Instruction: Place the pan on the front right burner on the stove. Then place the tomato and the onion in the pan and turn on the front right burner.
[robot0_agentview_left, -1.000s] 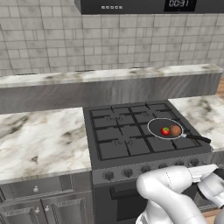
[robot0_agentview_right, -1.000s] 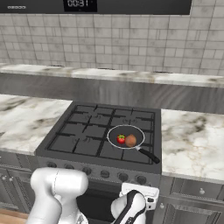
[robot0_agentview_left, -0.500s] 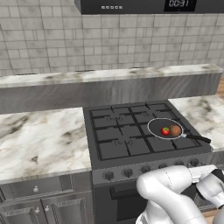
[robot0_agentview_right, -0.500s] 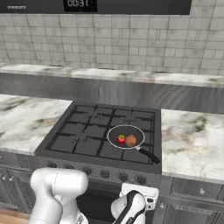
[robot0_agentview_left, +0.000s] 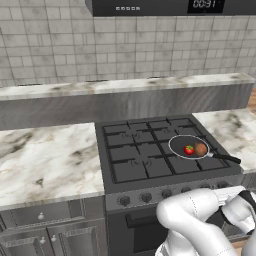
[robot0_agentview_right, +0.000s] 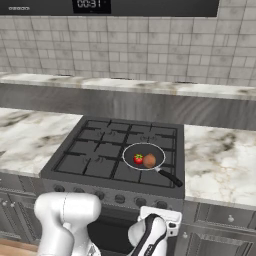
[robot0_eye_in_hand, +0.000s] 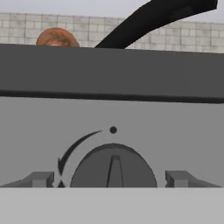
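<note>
Two of the three task stages appear complete: the pan (robot0_agentview_right: 144, 160) rests on the front right burner (robot0_agentview_right: 150, 167) of the stove (robot0_agentview_right: 80, 165), with the tomato (robot0_agentview_right: 138, 159) and the onion (robot0_agentview_right: 149, 160) side by side inside it, touching or nearly so. We judge that only the ignition step remains.

We hold the gripper (robot0_eye_in_hand: 111, 178) low against the stove's front panel, directly facing a knob (robot0_eye_in_hand: 113, 168). The fingers (robot0_eye_in_hand: 41, 178) stand open, one on each side of the knob, with clear gaps between them and it. The knob lies straight ahead, centred between the fingers; its raised ridge points upward toward an index dot (robot0_eye_in_hand: 113, 130), with a curved arrow marking to its left. We judge the next move to be a short advance, then closing on the ridge.

Above the panel edge in the hand view, the onion's dull brown top and the curved black pan handle (robot0_eye_in_hand: 153, 19) show. Panel and knob are smooth, matte grey; the grates are black and ribbed. Marble tabletop (robot0_agentview_right: 220, 160) flanks the stove.
</note>
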